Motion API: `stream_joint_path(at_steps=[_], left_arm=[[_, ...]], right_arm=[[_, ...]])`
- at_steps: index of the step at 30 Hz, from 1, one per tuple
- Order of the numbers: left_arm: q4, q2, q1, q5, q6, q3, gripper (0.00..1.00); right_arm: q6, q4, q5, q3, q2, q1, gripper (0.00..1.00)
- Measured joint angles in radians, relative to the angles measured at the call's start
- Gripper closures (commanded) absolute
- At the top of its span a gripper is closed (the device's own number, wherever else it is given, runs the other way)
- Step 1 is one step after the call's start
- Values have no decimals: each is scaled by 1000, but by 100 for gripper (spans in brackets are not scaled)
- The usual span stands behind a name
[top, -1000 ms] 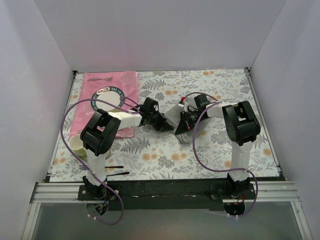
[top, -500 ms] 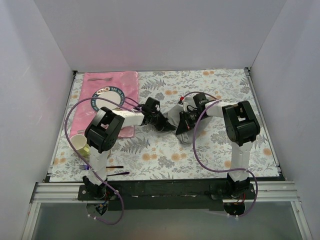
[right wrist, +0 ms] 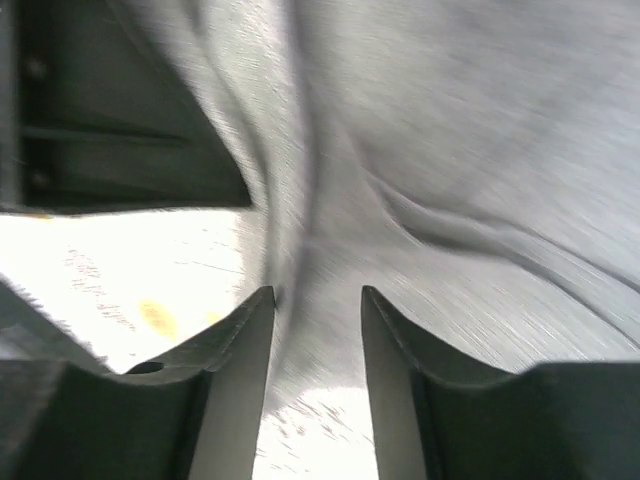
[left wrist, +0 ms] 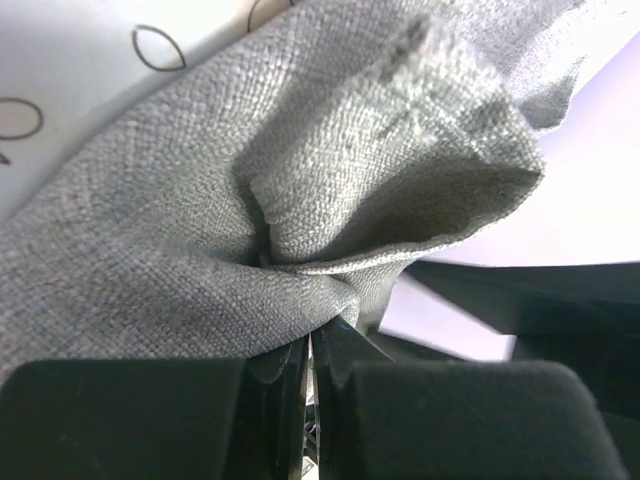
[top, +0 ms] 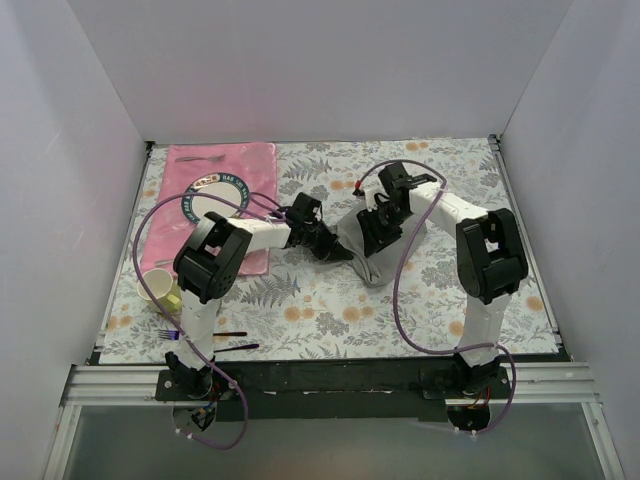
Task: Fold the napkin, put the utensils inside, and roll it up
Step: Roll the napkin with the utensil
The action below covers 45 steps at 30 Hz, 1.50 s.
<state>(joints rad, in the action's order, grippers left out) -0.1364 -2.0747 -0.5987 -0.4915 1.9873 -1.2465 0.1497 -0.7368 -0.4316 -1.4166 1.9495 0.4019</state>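
I'm mid-fold: my left fingers (left wrist: pixel 150 420) pinch a bunched fold of the napkin (top: pixel 366 262) at the centre of the tabletop (top: pixel 320 310). The right fingers (right wrist: pixel 230 370) stand narrowly apart over the cloth. Next, I'd close the right on an edge.

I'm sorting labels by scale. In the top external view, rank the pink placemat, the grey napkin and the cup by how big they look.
1. pink placemat
2. napkin, bunched up and partly covered
3. cup
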Motion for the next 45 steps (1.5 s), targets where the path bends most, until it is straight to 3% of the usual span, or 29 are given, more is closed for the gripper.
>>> stream_joint_path(at_steps=[1,5,10,14,22,29,36,45], left_arm=[[-4,-2,0,0,-2,-3,100],[-29,-13,1,-11,-11,-26,100],[-66,-25,2,-18,-20,-54,100],[-97,-32,3,-22,-27,-74,100],[-116,-38,5,-27,-28,-85,100],[-117,-39,6,-31,-28,-85,100],[-117,-42,8,-38,-28,-87,100],[-122,-45,9,-42,-28,-92,100]], right_arm=[[6,-6,48,-2,-18,5,2],[41,14,201,42,-139,37,2],[66,135,267,230,-362,145,1],[97,196,317,335,-436,216,1],[179,224,393,474,-442,254,16],[179,272,401,492,-437,255,29],[117,297,359,488,-381,237,56],[86,287,256,462,-373,108,63]])
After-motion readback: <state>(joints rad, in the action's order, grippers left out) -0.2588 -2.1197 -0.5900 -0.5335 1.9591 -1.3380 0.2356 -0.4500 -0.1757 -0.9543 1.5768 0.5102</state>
